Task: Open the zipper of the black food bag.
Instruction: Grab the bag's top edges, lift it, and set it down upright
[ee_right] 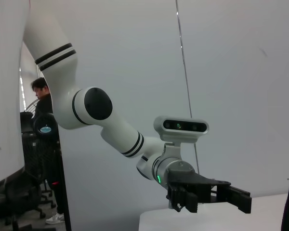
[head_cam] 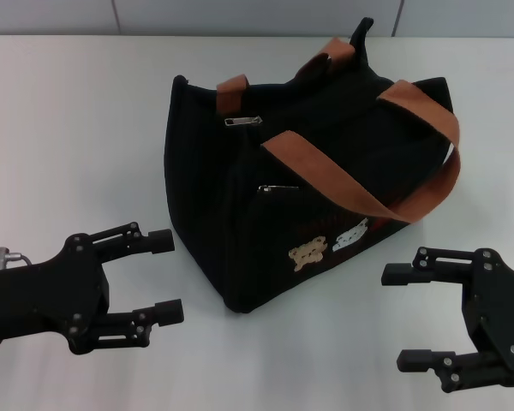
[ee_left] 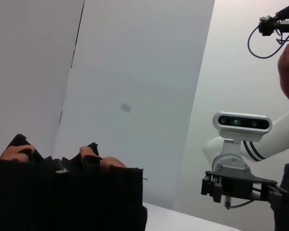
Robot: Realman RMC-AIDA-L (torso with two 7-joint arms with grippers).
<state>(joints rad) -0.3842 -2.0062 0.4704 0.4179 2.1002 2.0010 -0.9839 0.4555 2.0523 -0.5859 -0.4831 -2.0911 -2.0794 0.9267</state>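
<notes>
White tabletop (head_cam: 68,128) carries the black food bag (head_cam: 265,214) between my spread left end effector (head_cam: 158,278) and spread right end effector (head_cam: 411,317); nothing grasped yet, so next I reach ahead for the zipper (head_cam: 242,121) pull.

The black food bag (head_cam: 274,214) stands between my grippers. My left gripper (head_cam: 164,276) and right gripper (head_cam: 403,317) hover with fingers spread, touching nothing.

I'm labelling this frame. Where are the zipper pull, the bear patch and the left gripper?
zipper pull (head_cam: 242,121), head view, middle of the silver tab.
bear patch (head_cam: 308,253), head view, the tan bear's body.
left gripper (head_cam: 163,276), head view, midway between its open fingertips.
</notes>
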